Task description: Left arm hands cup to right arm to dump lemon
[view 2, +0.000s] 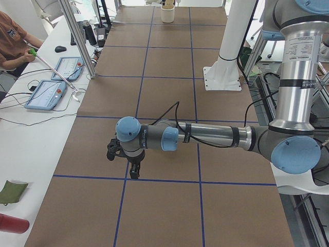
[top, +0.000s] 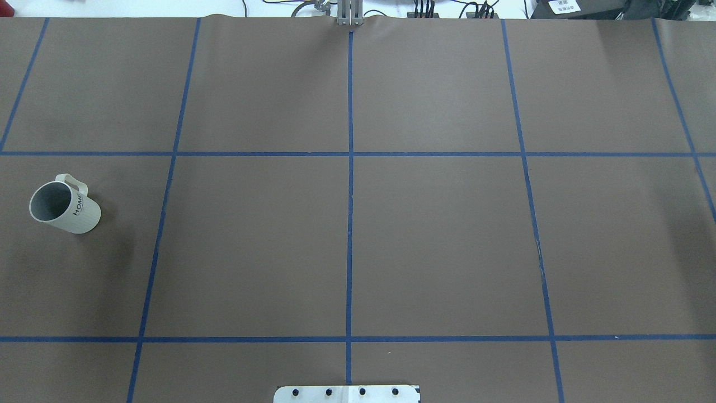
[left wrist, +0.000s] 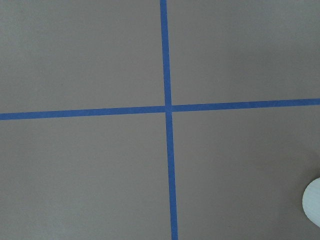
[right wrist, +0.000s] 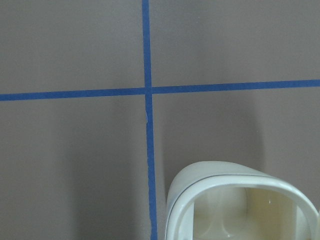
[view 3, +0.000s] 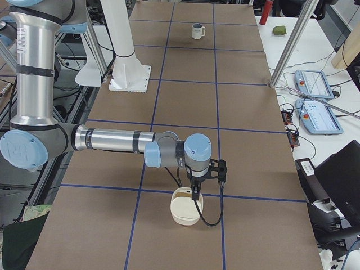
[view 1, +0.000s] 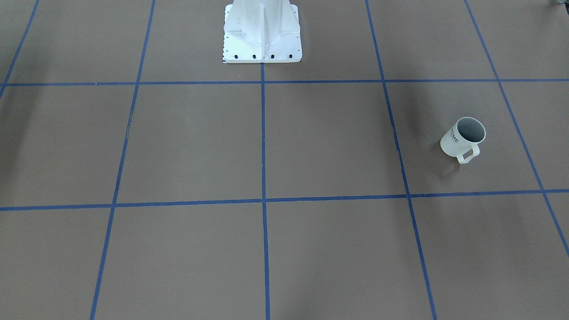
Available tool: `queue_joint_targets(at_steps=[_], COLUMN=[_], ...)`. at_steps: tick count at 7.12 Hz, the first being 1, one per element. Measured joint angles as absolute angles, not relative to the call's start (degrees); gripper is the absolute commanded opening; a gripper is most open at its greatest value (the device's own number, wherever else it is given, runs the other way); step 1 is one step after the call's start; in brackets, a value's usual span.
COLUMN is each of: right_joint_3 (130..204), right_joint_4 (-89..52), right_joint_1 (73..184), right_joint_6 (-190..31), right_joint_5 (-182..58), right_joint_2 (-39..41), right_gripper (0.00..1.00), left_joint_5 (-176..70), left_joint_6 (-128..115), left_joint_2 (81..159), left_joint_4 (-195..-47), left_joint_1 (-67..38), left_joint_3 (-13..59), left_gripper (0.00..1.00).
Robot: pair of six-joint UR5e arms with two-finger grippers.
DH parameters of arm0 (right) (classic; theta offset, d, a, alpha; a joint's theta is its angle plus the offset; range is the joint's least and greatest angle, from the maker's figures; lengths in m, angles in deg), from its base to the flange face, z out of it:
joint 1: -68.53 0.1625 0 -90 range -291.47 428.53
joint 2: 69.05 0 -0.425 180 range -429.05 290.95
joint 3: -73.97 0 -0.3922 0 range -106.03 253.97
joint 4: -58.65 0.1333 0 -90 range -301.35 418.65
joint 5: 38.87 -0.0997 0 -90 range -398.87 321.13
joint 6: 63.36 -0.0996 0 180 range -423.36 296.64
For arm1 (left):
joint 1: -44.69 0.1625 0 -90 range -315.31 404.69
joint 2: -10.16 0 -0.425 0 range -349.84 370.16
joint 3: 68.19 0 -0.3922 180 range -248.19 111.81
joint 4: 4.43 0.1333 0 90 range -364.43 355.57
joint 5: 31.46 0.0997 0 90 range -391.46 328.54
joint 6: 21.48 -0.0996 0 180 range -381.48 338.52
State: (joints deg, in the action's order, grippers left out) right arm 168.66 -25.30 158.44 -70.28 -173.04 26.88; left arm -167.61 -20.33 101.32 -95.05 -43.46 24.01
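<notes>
Cream-white cup (view 1: 462, 140), one, stands upright; left tool (view 2: 134, 171) and right tool (view 3: 195, 191), two: both open.

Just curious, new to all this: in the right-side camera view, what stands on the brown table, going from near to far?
First the cream tub, then the white post's base plate, then the mug at the far end.

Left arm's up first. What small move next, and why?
Probably swing the left claw toward the HOME mug and centre above it. The mug stands upright and untouched on the table, handle pointing away from the robot's base, and no arm shows near it overhead.
</notes>
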Motion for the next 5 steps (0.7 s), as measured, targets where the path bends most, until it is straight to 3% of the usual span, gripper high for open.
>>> queue_joint_targets(at_steps=[5], right_joint_3=[169.1], right_joint_4=[-25.2], right_joint_1=[158.4], right_joint_6=[-70.3], right_joint_5=[-173.1], right_joint_2=[26.5], right_gripper=[1.0], left_joint_5=[-166.5], left_joint_6=[-20.5], left_joint_2=[102.4], left_joint_4=[-95.8], left_joint_1=[-43.4], left_joint_3=[24.5], left_gripper=[1.0])
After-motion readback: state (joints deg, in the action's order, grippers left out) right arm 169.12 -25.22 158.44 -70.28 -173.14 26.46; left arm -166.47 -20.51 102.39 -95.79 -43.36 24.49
